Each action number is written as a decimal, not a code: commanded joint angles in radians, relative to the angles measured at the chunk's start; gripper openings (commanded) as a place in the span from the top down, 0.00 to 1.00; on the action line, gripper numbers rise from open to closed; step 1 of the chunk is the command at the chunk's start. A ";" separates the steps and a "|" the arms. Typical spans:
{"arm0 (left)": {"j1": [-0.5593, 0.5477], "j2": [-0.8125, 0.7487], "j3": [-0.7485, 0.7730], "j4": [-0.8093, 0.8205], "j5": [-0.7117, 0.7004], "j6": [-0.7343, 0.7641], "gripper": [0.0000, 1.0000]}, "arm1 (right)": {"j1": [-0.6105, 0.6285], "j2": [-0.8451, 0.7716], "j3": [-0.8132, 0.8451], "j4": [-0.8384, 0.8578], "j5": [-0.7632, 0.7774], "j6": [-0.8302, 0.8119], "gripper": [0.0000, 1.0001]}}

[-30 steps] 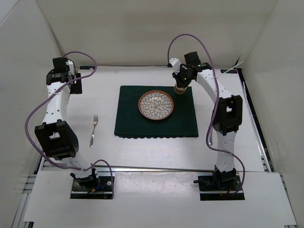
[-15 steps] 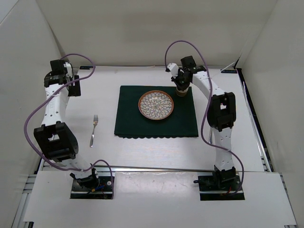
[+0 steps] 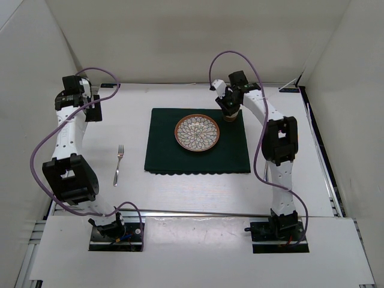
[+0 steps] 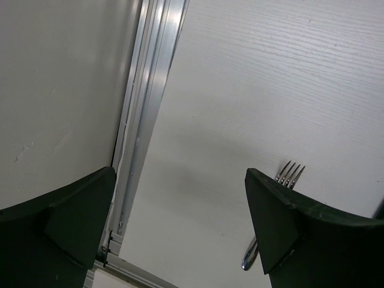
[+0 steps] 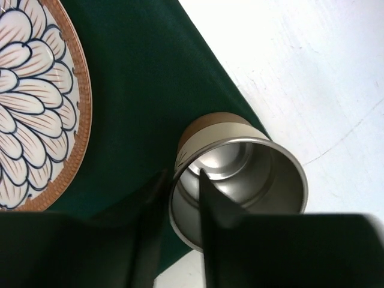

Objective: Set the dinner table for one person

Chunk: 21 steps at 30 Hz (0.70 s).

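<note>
The white worktop (image 3: 180,192) underlies everything. A fork (image 3: 118,165) lies left of the green placemat (image 3: 162,150), with the plate (image 3: 197,132) centred on it as for a diner. At the mat's far right corner, the right end effector (image 5: 183,173) straddles the cup (image 5: 240,174) rim, its grip loose, likely letting go. The left end effector (image 4: 180,173) hangs wide open and empty.

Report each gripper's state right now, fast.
Left gripper: open, empty, over the dinner table near the fork.
Right gripper: slightly open, fingers straddling the cup rim, one inside, one outside.
</note>
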 commanded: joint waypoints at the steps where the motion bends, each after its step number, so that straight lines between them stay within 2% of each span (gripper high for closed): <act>1: 0.005 -0.033 0.015 0.000 0.033 -0.019 0.00 | 0.002 -0.035 -0.004 -0.016 -0.019 0.037 0.66; 2: 0.005 -0.033 0.004 0.000 0.033 -0.019 0.00 | 0.002 -0.035 0.009 -0.016 -0.019 0.037 0.55; 4: 0.005 -0.033 -0.008 0.000 0.043 -0.030 0.00 | 0.011 -0.045 0.019 -0.016 -0.019 0.058 0.48; 5: 0.005 -0.033 -0.008 0.000 0.043 -0.041 0.00 | 0.011 -0.054 0.043 -0.025 -0.019 0.058 0.33; 11: 0.005 -0.043 -0.057 0.000 0.061 -0.051 0.00 | 0.033 -0.102 0.118 -0.034 0.006 0.092 0.14; 13: 0.005 -0.052 -0.086 0.010 0.061 -0.051 0.00 | 0.042 -0.119 0.154 -0.034 0.038 0.101 0.02; 15: 0.005 -0.061 -0.112 0.020 0.061 -0.051 0.00 | 0.056 -0.155 0.178 -0.034 0.073 0.141 0.00; 18: 0.005 -0.093 -0.172 0.040 0.038 -0.088 0.00 | 0.067 -0.223 0.178 -0.034 0.275 0.227 0.00; 19: -0.006 -0.105 -0.185 0.040 0.015 -0.107 0.00 | 0.067 -0.243 0.154 -0.061 0.321 0.315 0.00; 21: -0.015 -0.124 -0.217 0.040 -0.046 -0.188 0.00 | 0.039 -0.338 0.016 -0.149 0.342 0.391 0.00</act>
